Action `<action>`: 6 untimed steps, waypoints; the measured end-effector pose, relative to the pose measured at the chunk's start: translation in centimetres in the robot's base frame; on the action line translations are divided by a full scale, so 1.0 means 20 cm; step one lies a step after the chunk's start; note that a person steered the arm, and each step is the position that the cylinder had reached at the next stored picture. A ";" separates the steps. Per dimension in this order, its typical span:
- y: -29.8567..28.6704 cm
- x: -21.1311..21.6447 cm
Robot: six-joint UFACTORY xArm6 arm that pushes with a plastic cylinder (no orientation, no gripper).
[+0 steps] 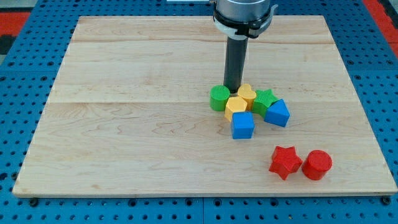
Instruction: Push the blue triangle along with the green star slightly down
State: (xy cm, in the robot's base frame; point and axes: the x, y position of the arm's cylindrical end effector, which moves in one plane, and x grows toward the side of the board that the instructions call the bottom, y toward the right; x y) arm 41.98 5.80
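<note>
Red cylinder (318, 165): sitting nearest the view's bottom, far below and to the right of my tip, just beside the red star and maybe touching it.
Red star (285, 162): lying to the left of the red cylinder, well apart from the cluster under my tip.
Blue cube (242, 125): resting at the bottom of the cluster, below my tip, pressing against the yellow block above it.
Blue triangle (277, 113): sitting at the cluster's right edge, below and to the right of my tip, touching the green star; its shape is reading more like a wedge from this angle, so I am taking the name from the task.
Lower yellow block (236, 107): sitting just below my tip, looking hexagonal, wedged between the blue cube and the upper yellow block.
Green star (264, 100): lying to the right of my tip, between the upper yellow block and the blue triangle, ribbed sides showing.
Green cylinder (219, 98): standing just left of my tip, close enough to be touching the rod.
Upper yellow block (247, 93): sitting just right of my tip, partly hiding the foot of the rod.
My tip (232, 91): resting on the board (124, 124) at the cluster's top, between the green cylinder and the upper yellow block; it is a plain rod with nothing to open and nothing held.
Arm: hanging down from the view's top, straight above the cluster.
</note>
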 end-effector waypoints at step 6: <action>0.87 0.47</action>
